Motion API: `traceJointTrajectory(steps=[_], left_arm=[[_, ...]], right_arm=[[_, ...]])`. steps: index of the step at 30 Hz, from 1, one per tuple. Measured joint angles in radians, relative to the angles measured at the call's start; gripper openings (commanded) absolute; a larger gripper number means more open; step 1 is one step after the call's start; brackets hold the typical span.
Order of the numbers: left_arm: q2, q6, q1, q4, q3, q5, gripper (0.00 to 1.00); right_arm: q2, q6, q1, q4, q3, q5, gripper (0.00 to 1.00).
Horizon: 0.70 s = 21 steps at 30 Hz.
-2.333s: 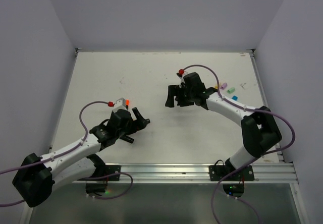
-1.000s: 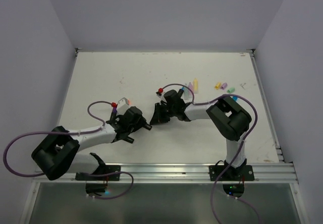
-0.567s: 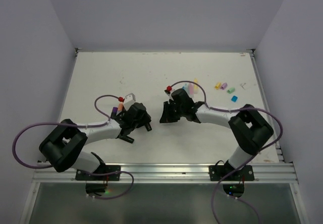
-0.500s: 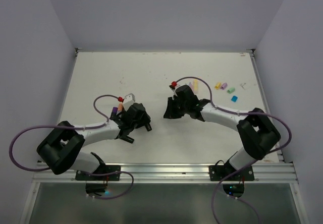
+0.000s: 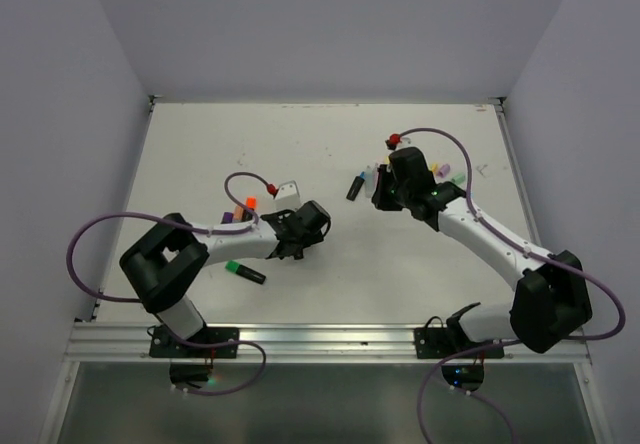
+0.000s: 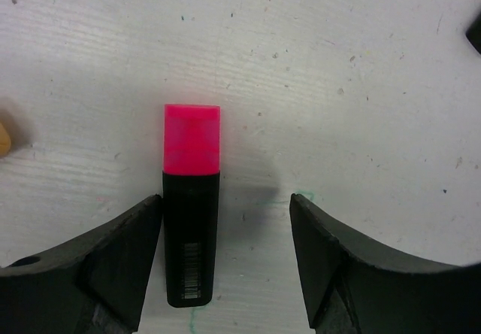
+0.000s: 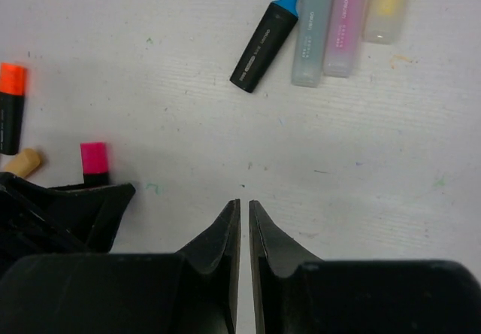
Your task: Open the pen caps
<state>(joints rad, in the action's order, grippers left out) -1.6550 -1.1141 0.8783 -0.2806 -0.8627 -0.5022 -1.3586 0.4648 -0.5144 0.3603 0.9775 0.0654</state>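
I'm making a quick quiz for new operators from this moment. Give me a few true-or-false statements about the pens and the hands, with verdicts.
1. The left hand is open, with the pink-capped pen lying on the table between its fingers. True.
2. The pink cap is off its pen. False: it sits on the end of the black barrel.
3. The right hand is shut and holds nothing. True.
4. The blue-tipped pen lies far from every other pen. False: it lies right beside the mint pen.
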Motion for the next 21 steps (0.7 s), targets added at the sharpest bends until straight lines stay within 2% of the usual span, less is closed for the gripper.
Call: traceJointTrajectory(steps=[4,7,14,21], left_arm=[[-0.018,-0.057,0.028,-0.032,-0.012,-0.061,0.68],[-0.031,-0.085,0.050,-0.051,-0.016,-0.105,0.61],[-0.083,-0.124,0.154,-0.144,-0.050,-0.217,0.55],[-0.113,-0.158,0.215,-0.175,-0.031,-0.316,0.35]], right_arm=[[0.050,-0.016,0.015,0.035,0.000,0.025,0.15],[0.086,-0.021,0.020,0.043,0.000,0.032,0.15],[0.096,-0.021,0.020,0.043,-0.003,0.031,0.15],[0.096,-0.021,0.020,0.040,-0.026,0.029,0.15]])
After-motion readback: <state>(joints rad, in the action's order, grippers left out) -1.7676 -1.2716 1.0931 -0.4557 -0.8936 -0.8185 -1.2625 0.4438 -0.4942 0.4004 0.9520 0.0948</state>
